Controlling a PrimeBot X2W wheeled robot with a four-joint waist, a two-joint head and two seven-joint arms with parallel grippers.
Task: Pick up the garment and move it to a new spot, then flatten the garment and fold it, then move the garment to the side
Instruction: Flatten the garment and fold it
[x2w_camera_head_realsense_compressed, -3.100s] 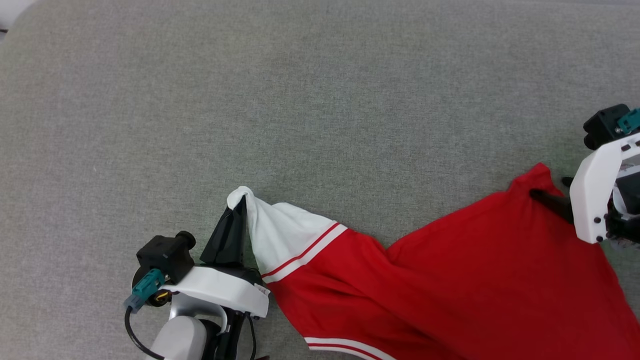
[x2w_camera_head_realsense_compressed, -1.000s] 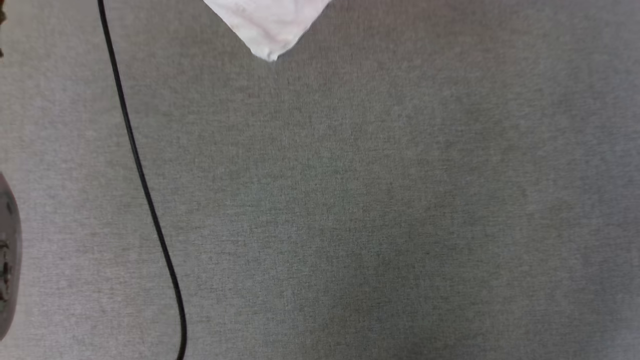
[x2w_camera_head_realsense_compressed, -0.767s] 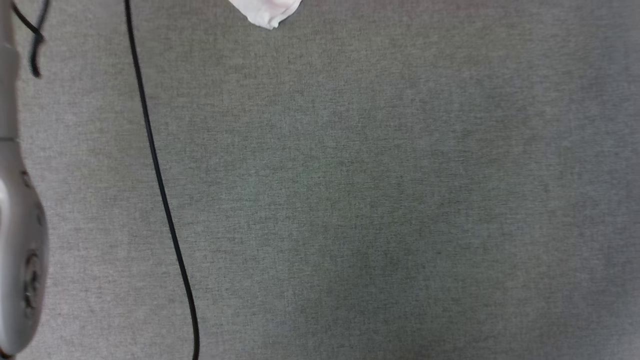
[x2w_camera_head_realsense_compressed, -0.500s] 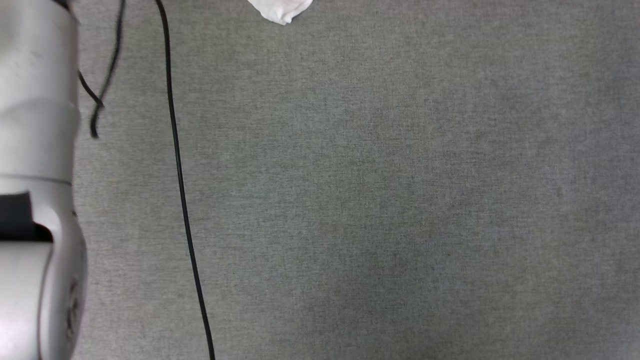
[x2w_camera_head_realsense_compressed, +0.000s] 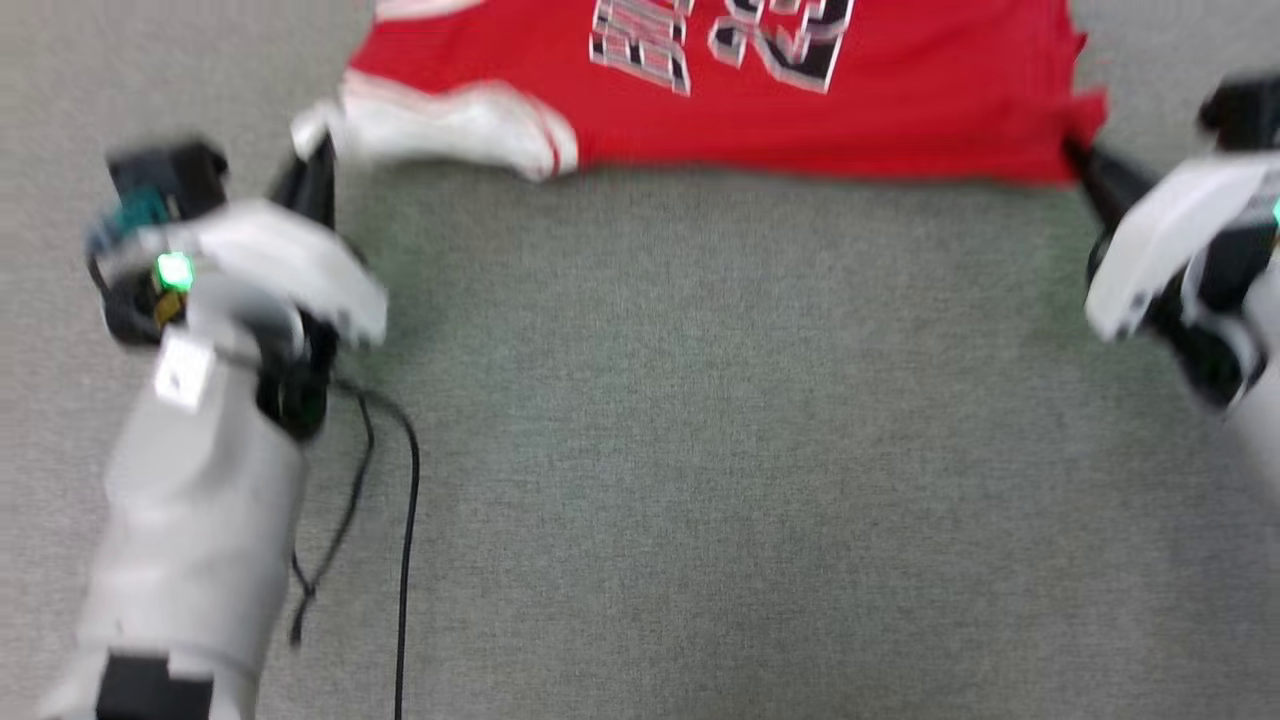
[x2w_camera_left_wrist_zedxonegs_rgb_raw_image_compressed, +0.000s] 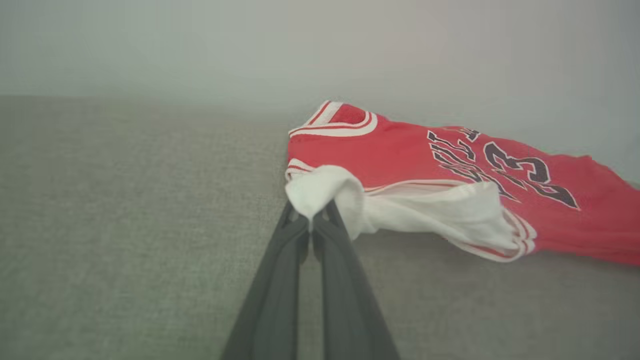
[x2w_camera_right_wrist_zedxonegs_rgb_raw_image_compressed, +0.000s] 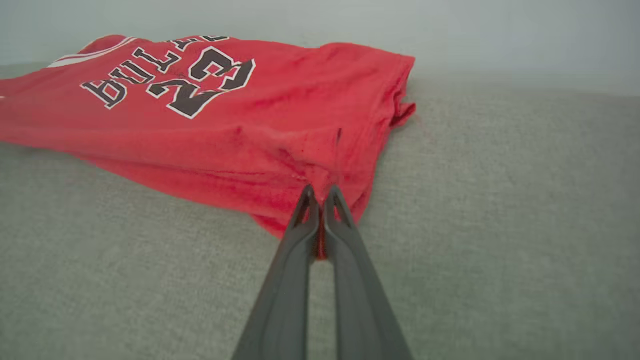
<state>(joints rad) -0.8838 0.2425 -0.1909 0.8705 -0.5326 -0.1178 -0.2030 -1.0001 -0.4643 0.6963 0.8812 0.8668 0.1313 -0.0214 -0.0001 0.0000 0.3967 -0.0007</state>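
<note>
The garment (x2w_camera_head_realsense_compressed: 800, 120), a red jersey with white sleeves and black-and-white chest lettering, lies stretched along the top of the head view on the grey surface. My left gripper (x2w_camera_head_realsense_compressed: 318, 160) is shut on the white sleeve (x2w_camera_head_realsense_compressed: 450, 125) at the garment's left end; the left wrist view shows its fingers (x2w_camera_left_wrist_zedxonegs_rgb_raw_image_compressed: 285, 270) pinching the bunched sleeve (x2w_camera_left_wrist_zedxonegs_rgb_raw_image_compressed: 320, 192). My right gripper (x2w_camera_head_realsense_compressed: 1075, 155) is shut on the red hem corner at the right end. In the right wrist view its closed tips (x2w_camera_right_wrist_zedxonegs_rgb_raw_image_compressed: 320, 197) bite into the red cloth (x2w_camera_right_wrist_zedxonegs_rgb_raw_image_compressed: 225, 135).
A grey fabric-covered surface (x2w_camera_head_realsense_compressed: 700, 450) spreads below the garment. A black cable (x2w_camera_head_realsense_compressed: 405, 560) trails from my left arm (x2w_camera_head_realsense_compressed: 200, 520) down the lower left. A pale wall (x2w_camera_left_wrist_zedxonegs_rgb_raw_image_compressed: 200, 45) rises behind the surface.
The head camera has swung: earlier only bare grey surface, a cable and a white sleeve tip showed; now the garment lies spread along the top with both grippers shut on its ends.
</note>
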